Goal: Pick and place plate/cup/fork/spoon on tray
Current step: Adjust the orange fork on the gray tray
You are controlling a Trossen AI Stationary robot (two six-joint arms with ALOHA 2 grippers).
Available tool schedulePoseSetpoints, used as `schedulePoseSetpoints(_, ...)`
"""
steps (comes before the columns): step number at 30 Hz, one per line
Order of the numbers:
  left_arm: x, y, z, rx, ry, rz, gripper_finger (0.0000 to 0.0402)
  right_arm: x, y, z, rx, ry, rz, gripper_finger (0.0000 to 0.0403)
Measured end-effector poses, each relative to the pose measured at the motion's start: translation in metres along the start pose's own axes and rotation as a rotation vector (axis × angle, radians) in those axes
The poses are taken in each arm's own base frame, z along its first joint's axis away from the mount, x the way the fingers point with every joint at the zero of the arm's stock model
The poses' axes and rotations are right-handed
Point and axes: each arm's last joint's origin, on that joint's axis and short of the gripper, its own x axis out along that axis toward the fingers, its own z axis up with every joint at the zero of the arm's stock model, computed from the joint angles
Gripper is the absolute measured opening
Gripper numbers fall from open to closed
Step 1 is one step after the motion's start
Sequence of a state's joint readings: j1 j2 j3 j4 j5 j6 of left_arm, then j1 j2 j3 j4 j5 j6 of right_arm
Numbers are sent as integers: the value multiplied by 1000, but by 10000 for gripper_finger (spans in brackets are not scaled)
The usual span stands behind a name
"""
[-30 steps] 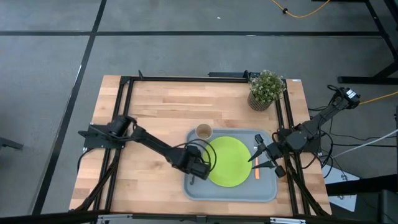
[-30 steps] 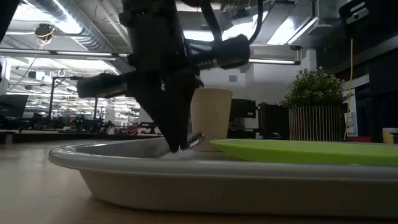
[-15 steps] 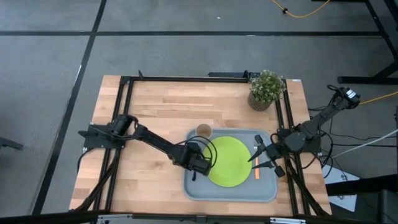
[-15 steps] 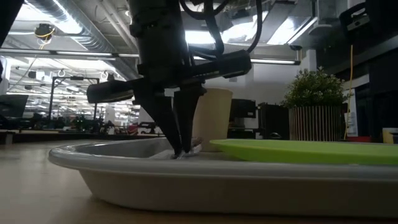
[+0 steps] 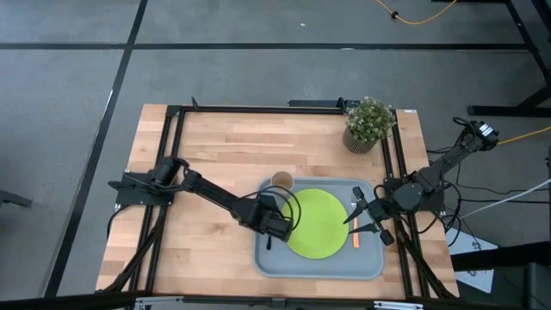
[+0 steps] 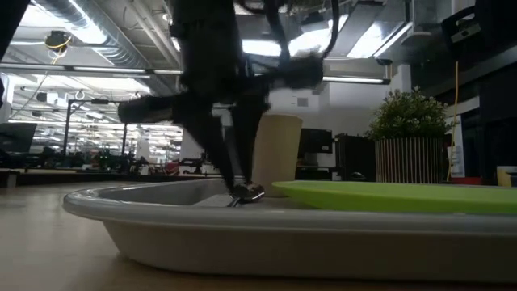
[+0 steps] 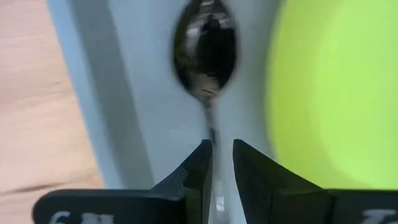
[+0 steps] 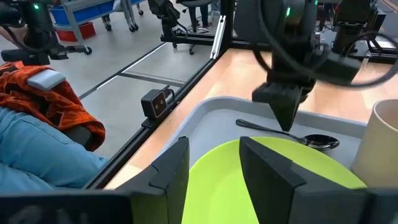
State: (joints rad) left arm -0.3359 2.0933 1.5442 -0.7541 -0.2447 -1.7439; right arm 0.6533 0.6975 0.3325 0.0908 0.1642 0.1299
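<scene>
Lying on the bench, the tray carries the plate; the cup stands just inside its rim. The spoon rests between plate and tray wall, its handle between the left end effector fingers, narrowly parted. The right end effector waits open above the plate.

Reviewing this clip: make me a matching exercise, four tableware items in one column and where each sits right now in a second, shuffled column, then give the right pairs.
Things:
1. round flat lime-green plate
2. small tan cup
3. small dark metallic spoon
4. orange-handled fork

Places:
A. in the light grey-blue tray, at its far left corner
B. in the tray, between the plate and the tray's left rim, handle at the left gripper
C. in the middle of the tray
D. in the tray, right of the plate, near the right gripper

Pairs: 1-C, 2-A, 3-B, 4-D
</scene>
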Motion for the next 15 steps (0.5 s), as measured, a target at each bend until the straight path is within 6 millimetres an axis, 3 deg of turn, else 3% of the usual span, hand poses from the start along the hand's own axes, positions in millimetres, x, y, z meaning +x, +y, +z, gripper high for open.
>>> schedulePoseSetpoints(7,-36,-4,9,95,-14,-87,57,0,0,-1,-1,10,-1,146)
schedulePoseSetpoints(15,-106,-1,32,500,-199,-213,54,0,-1,-8,122,75,-14,146)
